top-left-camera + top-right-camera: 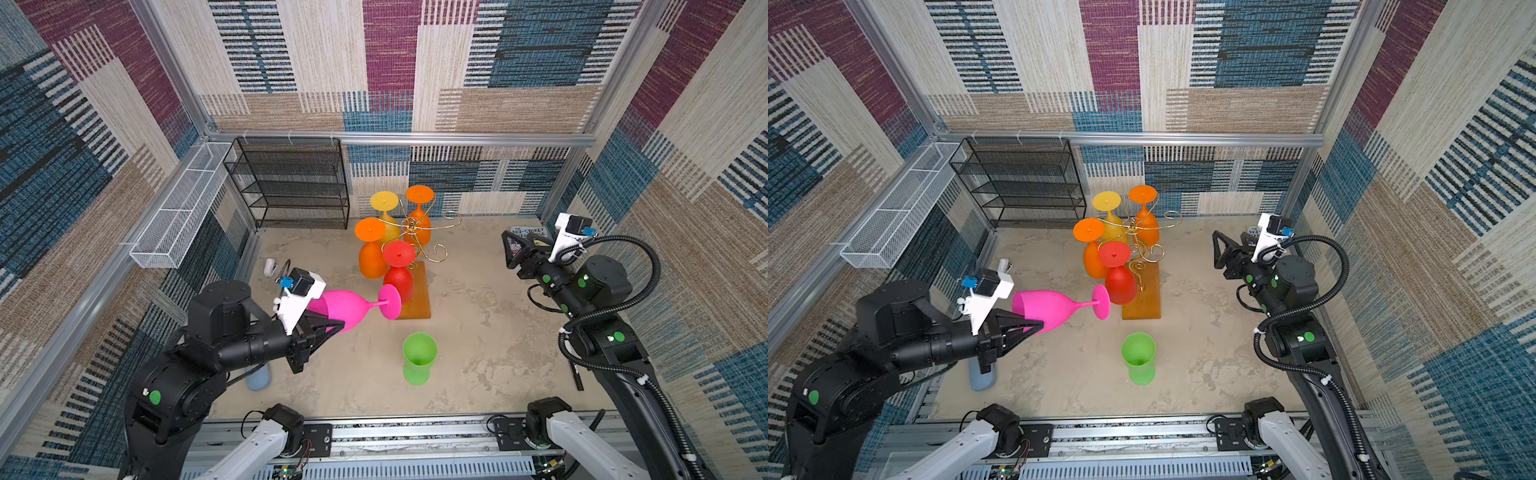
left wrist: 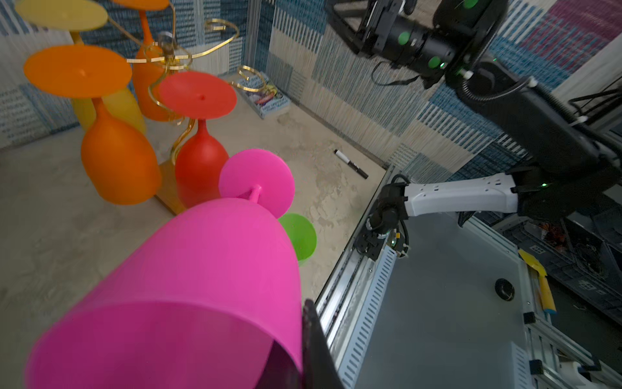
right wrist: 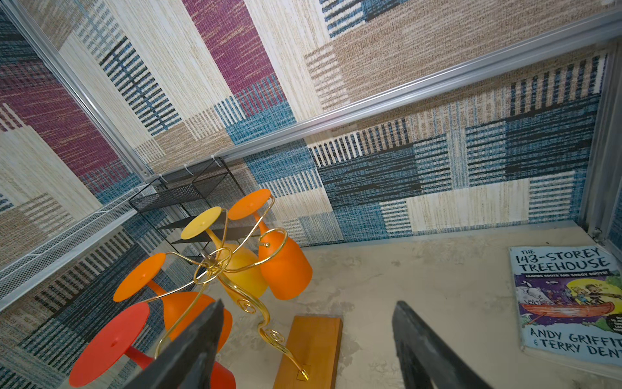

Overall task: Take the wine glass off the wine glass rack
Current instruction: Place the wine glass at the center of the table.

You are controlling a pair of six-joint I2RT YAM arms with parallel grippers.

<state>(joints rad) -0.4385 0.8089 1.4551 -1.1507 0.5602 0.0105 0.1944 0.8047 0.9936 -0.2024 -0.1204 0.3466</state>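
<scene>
Bright even light, soft shadows; near wine glass (image 2: 188, 286) blurred.

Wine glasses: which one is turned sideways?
The pink wine glass, held sideways by the left gripper. The red glass, yellow glass and orange glasses hang inverted on the rack; the green glass stands upright.

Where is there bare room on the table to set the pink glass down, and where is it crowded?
Widest bare patch: right of the rack and green cup, out to the marker and book. A smaller one lies left of the cup. Crowded: around the hanging glasses.
</scene>
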